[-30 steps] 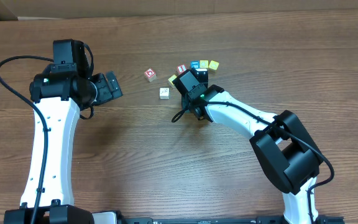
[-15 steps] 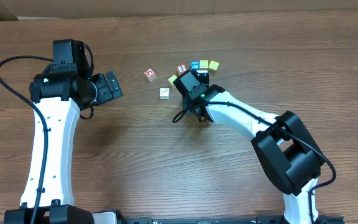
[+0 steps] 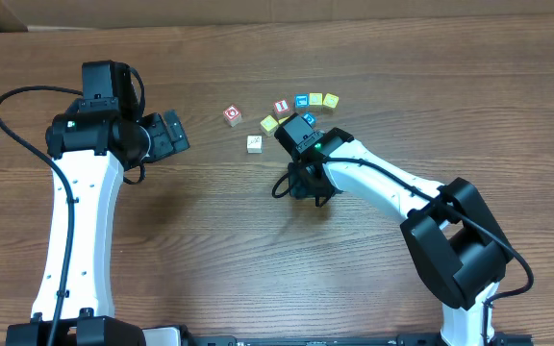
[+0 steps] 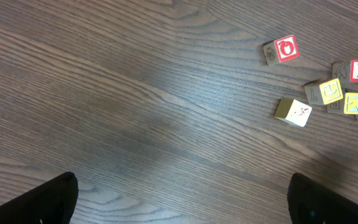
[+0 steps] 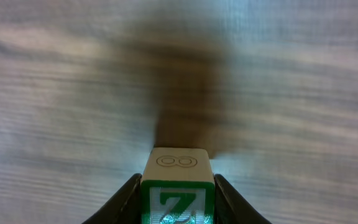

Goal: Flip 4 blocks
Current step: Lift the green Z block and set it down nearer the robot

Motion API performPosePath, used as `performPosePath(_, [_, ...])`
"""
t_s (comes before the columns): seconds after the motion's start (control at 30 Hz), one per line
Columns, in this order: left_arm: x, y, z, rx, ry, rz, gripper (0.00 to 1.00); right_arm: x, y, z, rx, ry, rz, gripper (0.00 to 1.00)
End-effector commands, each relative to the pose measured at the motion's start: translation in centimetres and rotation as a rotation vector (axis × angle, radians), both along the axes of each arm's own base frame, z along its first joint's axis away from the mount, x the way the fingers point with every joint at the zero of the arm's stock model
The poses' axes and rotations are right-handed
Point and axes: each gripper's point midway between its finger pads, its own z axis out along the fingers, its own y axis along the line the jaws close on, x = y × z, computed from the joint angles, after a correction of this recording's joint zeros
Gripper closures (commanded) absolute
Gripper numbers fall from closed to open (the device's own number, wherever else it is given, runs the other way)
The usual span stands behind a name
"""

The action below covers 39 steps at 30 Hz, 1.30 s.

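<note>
The right gripper [image 5: 178, 205] has its jaws clamped on the green Z block [image 5: 178, 180]. The block's pale upper face carries an outlined 8, and the wooden surface [image 5: 55, 93] behind it is blurred. The left gripper [image 4: 180, 208] has its jaws wide apart, gripping nothing, well apart from the red O block [image 4: 285, 48] and the whitish block [image 4: 294, 112].

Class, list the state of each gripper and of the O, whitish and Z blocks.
Left gripper: open, empty.
Right gripper: shut on Z block.
Z block: held between the fingers.
O block: on table, O up.
Whitish block: on table, untouched.
</note>
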Motion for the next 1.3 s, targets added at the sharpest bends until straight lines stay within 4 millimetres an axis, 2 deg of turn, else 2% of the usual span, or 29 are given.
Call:
performPosePath(0.0, [0.2, 0.3, 0.1, 0.006, -0.001, 0.014, 0.0, -1.3, 0.7, 0.9, 0.053, 0.056, 0.005, 0.67])
performPosePath(0.17, [0.2, 0.3, 0.1, 0.005, -0.001, 0.015, 0.0, -2.7, 1.5, 1.0, 0.108, 0.129, 0.016, 0.66])
performPosePath(0.47, [0.2, 0.3, 0.1, 0.006, -0.001, 0.014, 0.0, -2.9, 1.8, 1.1, 0.123, 0.14, 0.019, 0.65])
performPosePath(0.8, [0.2, 0.3, 0.1, 0.006, -0.001, 0.014, 0.0, -2.7, 1.8, 1.1, 0.122, 0.133, 0.019, 0.34])
performPosePath(0.93, [0.2, 0.3, 0.1, 0.006, -0.001, 0.014, 0.0, -1.7, 1.8, 1.4, 0.124, 0.095, 0.044, 0.32])
performPosePath(1.03, [0.2, 0.2, 0.1, 0.005, -0.001, 0.014, 0.0, -0.4, 1.1, 3.1, 0.124, 0.086, 0.046, 0.32])
performPosePath(1.2, [0.2, 0.3, 0.1, 0.006, -0.001, 0.014, 0.0, 4.4, 0.2, 8.9, 0.172, -0.021, 0.059, 0.33])
performPosePath(1.27, [0.2, 0.3, 0.1, 0.006, -0.001, 0.014, 0.0, 6.0, 0.1, 10.7, 0.187, -0.082, 0.108, 0.32])
